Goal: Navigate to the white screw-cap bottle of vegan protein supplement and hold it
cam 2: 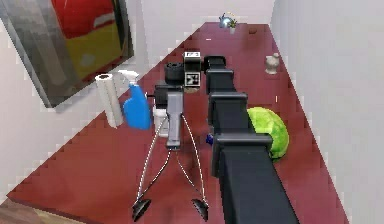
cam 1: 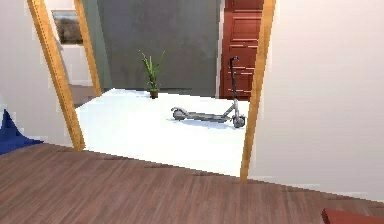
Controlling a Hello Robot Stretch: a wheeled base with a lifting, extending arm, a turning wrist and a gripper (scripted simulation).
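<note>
My arm [cam 2: 240,150] reaches out over a long dark-red counter [cam 2: 90,165] in the arm side view. The gripper [cam 2: 170,209] hangs left of the arm, its thin fingers [cam 2: 141,208] spread toward the near edge. Only bare countertop lies behind its far end, so it holds nothing. A small pale container with a cap [cam 2: 271,65] stands far out near the right wall. A blue spray bottle [cam 2: 135,100] and a white roll [cam 2: 105,97] stand left of the gripper body. A green round thing [cam 2: 267,130] lies right of the arm.
A framed picture [cam 2: 70,40] leans on the counter's left wall, and a small metallic thing [cam 2: 228,20] sits at the far end. In the forward view, a wood-framed doorway [cam 1: 259,90] opens onto a white floor with a scooter [cam 1: 210,115], a potted plant [cam 1: 152,75] and a red door [cam 1: 243,50].
</note>
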